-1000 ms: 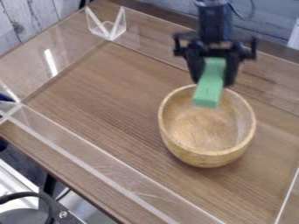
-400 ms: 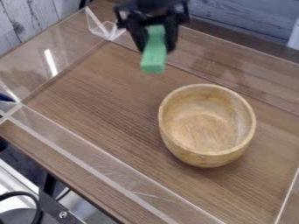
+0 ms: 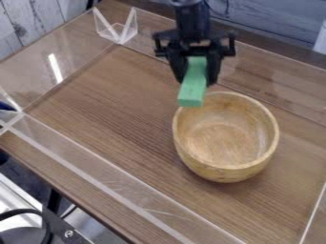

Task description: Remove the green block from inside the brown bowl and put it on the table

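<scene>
The gripper (image 3: 195, 63) is pointing nearly straight down, with its jaws clamped tight on the top end of the green block (image 3: 193, 84), so the block is hanging lengthwise below the fingers and tilting slightly, lower end toward the camera. That grip is letting the bar dangle clear of everything; nothing is touching it except the fingers. The brown bowl (image 3: 227, 135) is sitting below the gripper and off to its right in frame, upright, interior looking empty, with only wood grain visible inside. The block's lower end is hovering near the bowl's left rim, apparently outside it rather than over the hollow, though from this one angle I can't tell how much gap there is between them. So the pick-up part is reading as done: block out of bowl, in the air, not yet down. Bare table (image 3: 114, 114) is lying below and to the gripper's left, plenty of free wood there. My read is that the remaining step is moving back over the bowl and lowering into it, and the thing to watch is the hanging end clipping the bowl rim if it descends too far to the left. The acrylic walls (image 3: 76, 157) are well apart from the gripper and not a concern here.
</scene>
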`<state>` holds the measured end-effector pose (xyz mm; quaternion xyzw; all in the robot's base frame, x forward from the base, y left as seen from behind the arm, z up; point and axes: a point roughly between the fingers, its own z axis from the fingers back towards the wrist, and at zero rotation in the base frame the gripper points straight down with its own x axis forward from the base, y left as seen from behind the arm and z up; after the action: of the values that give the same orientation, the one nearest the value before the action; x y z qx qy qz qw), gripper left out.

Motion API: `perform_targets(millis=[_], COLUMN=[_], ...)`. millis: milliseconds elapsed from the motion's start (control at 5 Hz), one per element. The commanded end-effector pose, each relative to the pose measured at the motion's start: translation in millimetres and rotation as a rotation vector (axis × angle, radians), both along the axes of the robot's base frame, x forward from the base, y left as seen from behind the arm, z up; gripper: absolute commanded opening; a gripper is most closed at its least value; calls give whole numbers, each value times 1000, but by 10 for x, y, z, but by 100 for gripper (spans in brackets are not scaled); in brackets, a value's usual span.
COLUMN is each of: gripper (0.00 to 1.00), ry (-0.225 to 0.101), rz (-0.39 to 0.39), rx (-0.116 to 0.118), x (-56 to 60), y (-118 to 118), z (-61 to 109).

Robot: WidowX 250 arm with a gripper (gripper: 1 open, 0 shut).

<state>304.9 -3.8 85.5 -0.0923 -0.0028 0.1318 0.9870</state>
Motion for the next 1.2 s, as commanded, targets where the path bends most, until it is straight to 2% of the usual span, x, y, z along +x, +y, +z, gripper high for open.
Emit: perform_targets(millis=[0,200,1000], gripper=[0,0,0], ry=[-43,-36,-5], rz=[-38,-75,-140], rx=[17,27,41], x=[39,18,6], y=[-114,-241,-387], z=[-16,-136,-368])
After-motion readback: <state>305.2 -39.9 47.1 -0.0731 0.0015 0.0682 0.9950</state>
